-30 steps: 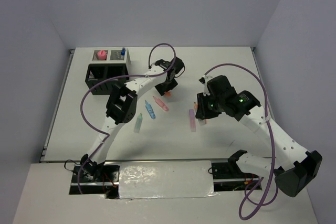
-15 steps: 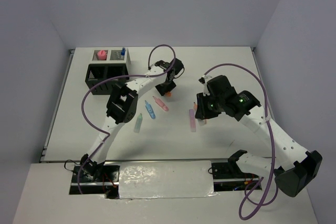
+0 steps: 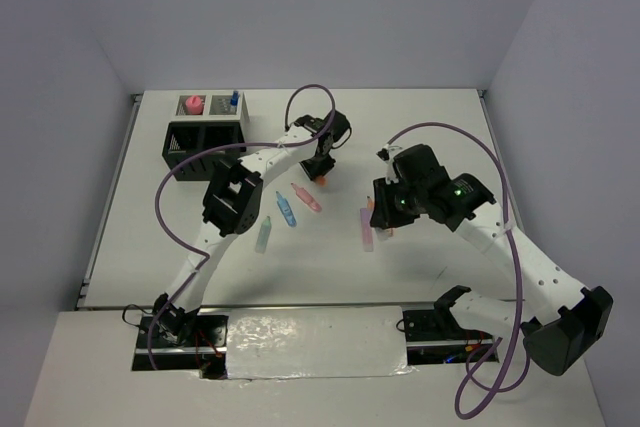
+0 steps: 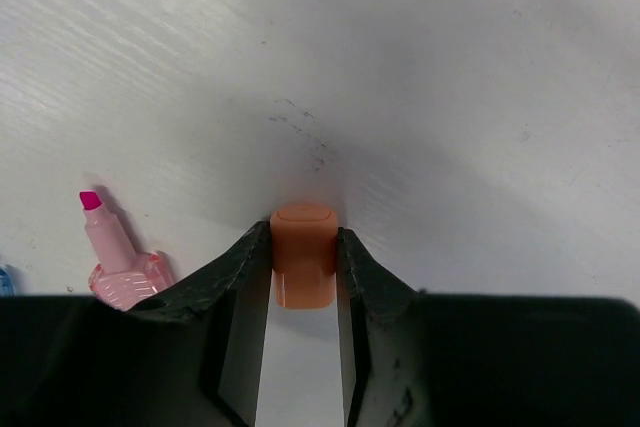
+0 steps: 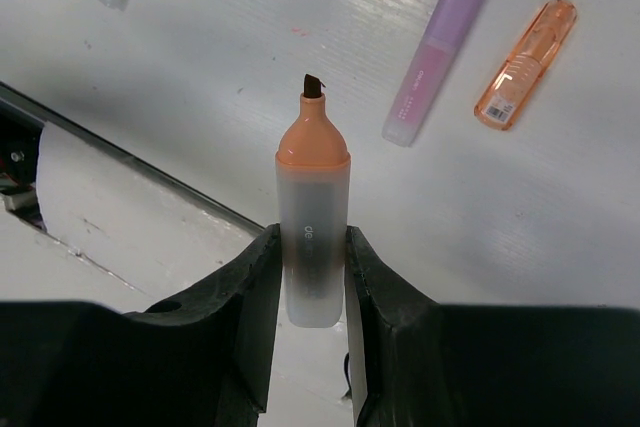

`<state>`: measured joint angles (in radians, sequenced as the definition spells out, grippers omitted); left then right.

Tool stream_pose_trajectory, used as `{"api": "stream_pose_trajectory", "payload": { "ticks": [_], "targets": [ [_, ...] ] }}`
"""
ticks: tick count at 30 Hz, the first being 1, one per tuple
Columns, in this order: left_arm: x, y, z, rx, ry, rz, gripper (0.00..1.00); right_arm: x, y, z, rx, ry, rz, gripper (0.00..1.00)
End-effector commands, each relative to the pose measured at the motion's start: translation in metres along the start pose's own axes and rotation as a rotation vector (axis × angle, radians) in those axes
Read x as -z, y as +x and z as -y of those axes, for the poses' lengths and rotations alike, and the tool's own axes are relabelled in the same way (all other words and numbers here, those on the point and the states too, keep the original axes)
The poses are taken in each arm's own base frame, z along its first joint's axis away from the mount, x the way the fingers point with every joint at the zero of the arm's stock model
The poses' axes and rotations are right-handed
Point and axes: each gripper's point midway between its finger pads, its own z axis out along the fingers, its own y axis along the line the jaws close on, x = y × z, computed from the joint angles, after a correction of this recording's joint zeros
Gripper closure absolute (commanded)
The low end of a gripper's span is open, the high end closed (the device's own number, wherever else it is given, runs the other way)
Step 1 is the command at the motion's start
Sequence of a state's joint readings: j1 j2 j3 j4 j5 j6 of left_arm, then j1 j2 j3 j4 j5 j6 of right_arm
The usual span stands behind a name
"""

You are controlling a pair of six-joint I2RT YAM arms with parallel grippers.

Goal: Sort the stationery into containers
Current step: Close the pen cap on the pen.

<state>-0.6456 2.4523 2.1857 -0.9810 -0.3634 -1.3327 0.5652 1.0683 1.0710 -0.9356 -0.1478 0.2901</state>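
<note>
My left gripper [image 4: 303, 239] is shut on a short orange cap stub [image 4: 303, 272], held just above the table; it shows in the top view [image 3: 321, 173] at the middle back. My right gripper [image 5: 312, 237] is shut on an uncapped orange marker [image 5: 313, 187], tip pointing away, and shows in the top view [image 3: 379, 207]. On the table lie a purple marker [image 5: 435, 57], a clear orange marker [image 5: 526, 64], an uncapped pink marker [image 4: 115, 257], a blue marker [image 3: 286, 209] and a mint green marker [image 3: 264, 235]. The black organizer [image 3: 205, 137] stands at the back left.
A pink-capped bottle [image 3: 192, 104] and a small blue-capped bottle [image 3: 234, 100] stand in the organizer's back compartments. Purple cables loop over both arms. A white strip runs along the table's near edge [image 5: 120, 217]. Grey walls close in the table on three sides.
My right gripper has edged slightly left with the orange marker. My left gripper has closed on the orange cap.
</note>
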Motion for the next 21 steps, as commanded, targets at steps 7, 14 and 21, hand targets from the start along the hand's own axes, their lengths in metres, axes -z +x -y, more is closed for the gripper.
{"api": "stream_pose_trajectory", "payload": {
  "ticks": [7,14,21],
  "targets": [
    [0.138,-0.046,0.099,-0.152,0.664,0.091,1.00,0.003,-0.034,-0.025,0.062,-0.125,0.149,0.87],
    [0.374,-0.062,0.080,-0.294,1.603,0.216,1.00,0.075,-0.066,-0.112,0.075,-0.583,0.328,0.86],
    [0.492,-0.053,-0.001,-0.480,2.022,0.276,1.00,0.145,-0.103,-0.153,0.011,-0.831,0.543,0.87]
  ]
}}
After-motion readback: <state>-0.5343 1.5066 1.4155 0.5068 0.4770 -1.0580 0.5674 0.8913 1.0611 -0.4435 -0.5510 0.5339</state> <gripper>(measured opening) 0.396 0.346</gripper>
